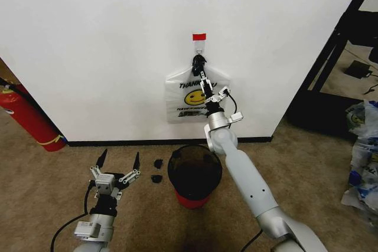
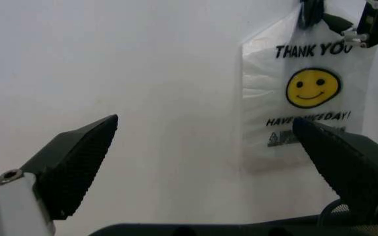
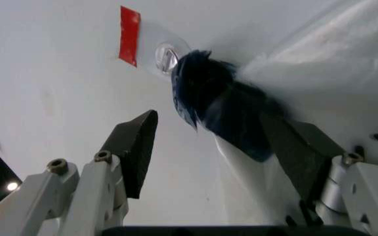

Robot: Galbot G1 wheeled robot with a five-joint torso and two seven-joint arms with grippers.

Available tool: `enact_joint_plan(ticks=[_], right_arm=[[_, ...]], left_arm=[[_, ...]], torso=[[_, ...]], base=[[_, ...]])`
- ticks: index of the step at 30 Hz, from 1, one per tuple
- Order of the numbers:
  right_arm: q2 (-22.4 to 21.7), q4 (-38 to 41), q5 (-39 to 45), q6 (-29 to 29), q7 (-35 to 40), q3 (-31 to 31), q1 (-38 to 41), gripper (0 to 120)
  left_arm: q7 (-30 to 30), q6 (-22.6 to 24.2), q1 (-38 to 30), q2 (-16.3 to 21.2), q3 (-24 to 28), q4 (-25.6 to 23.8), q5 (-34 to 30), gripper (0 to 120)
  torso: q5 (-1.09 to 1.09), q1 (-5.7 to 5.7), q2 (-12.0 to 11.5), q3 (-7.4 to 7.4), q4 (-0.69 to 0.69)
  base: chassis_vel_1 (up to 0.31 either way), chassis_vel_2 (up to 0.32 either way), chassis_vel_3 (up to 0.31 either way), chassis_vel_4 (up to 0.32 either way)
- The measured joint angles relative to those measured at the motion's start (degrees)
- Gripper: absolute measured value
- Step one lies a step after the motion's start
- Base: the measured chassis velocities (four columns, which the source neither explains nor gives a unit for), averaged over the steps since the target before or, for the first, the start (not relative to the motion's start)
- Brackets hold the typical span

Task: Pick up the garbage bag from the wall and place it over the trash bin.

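Right gripper point(image 1: 206, 84) is raised against the wall point(image 1: 88, 39), fingers spread around the dark bunched handles of the garbage bag point(image 1: 192, 98), not yet pinching. That bag hangs from the hook point(image 3: 166, 56) beside red tape, directly above the trash bin point(image 1: 195, 172), which looks empty and unlined. Left gripper point(image 1: 118, 166) waits low, spread open. Everything remains: grasp, unhook, fit.

The end of the word "THANK YOU" on the garbage bag point(image 1: 192, 94) is covered by the right gripper point(image 1: 207, 81). The small print under the smiley face cannot be read. The fire extinguisher point(image 1: 26, 113) left of the bag is cut off.
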Motion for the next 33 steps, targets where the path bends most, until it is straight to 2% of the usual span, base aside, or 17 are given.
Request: enact_joint_plan(ticks=[4,10,13,18,19,22,24,26,28,30,33], right_arm=[[0.13,-2.15,-0.87,-0.03,-1.44,0.06,0.09,62],[1.69,-5.60,-1.74,-0.04,-2.67,1.06,1.39,68],[2.70,-7.16,-2.32,-0.04,-3.33,1.50,2.17,80],[3.21,-8.24,-3.07,-0.10,-3.91,1.62,2.46,88],[3.25,-8.45,-3.20,-0.11,-3.96,1.64,2.50,87],[3.47,-9.05,-3.53,-0.13,-4.02,1.80,2.65,73],[3.50,-9.05,-3.56,-0.13,-4.02,1.81,2.67,71],[3.62,-8.96,-3.66,-0.14,-4.02,1.82,2.78,59],[3.67,-8.85,-3.71,-0.14,-4.02,1.83,2.88,54],[3.78,-8.83,-3.82,-0.14,-4.02,1.93,3.21,44],[3.89,-9.03,-3.94,-0.14,-3.99,2.07,3.55,38]], left_arm=[[-0.01,-0.02,0.00,0.00,0.06,0.29,0.09,100],[-0.07,-0.07,0.02,0.51,-0.09,0.49,0.10,100],[-0.14,-0.07,-0.11,0.92,-0.24,0.71,-0.04,100],[-0.29,-0.15,-0.11,1.40,-0.34,0.96,-0.18,100],[-0.32,-0.16,-0.12,1.45,-0.34,0.99,-0.19,100],[-0.71,-0.25,-0.19,1.84,-0.37,1.15,-0.25,100],[-0.75,-0.26,-0.20,1.90,-0.37,1.19,-0.25,100],[-0.84,-0.28,-0.27,2.09,-0.36,1.33,-0.27,100],[-0.85,-0.29,-0.32,2.17,-0.33,1.40,-0.29,100],[-0.87,-0.32,-0.37,2.29,-0.30,1.44,-0.31,100],[-0.88,-0.34,-0.40,2.45,-0.29,1.51,-0.33,100]], torso=[[0.00,0.00,0.00,0.00,-0.01],[0.00,0.00,0.00,0.00,0.00],[0.00,0.00,0.00,0.00,0.00],[0.00,0.00,0.00,0.00,0.00],[0.00,0.00,0.00,0.00,0.00],[0.00,0.00,0.00,0.00,0.00],[0.00,0.00,0.00,0.00,0.00],[0.00,0.00,0.00,0.00,0.00],[0.00,0.00,0.00,0.00,0.00],[0.00,0.00,0.00,0.00,0.00],[0.00,0.00,0.00,0.00,0.00]], base=[[0.000,0.000,0.000,0.000],[0.000,0.000,0.000,0.000],[0.000,0.000,0.000,0.000],[0.000,0.000,0.000,0.000],[0.000,0.000,0.000,0.000],[0.000,0.000,0.000,0.000],[0.000,0.000,0.000,0.000],[0.000,0.000,0.000,0.000],[0.000,0.000,0.000,0.000],[0.000,0.000,0.000,0.000],[0.000,0.000,0.000,0.000]])
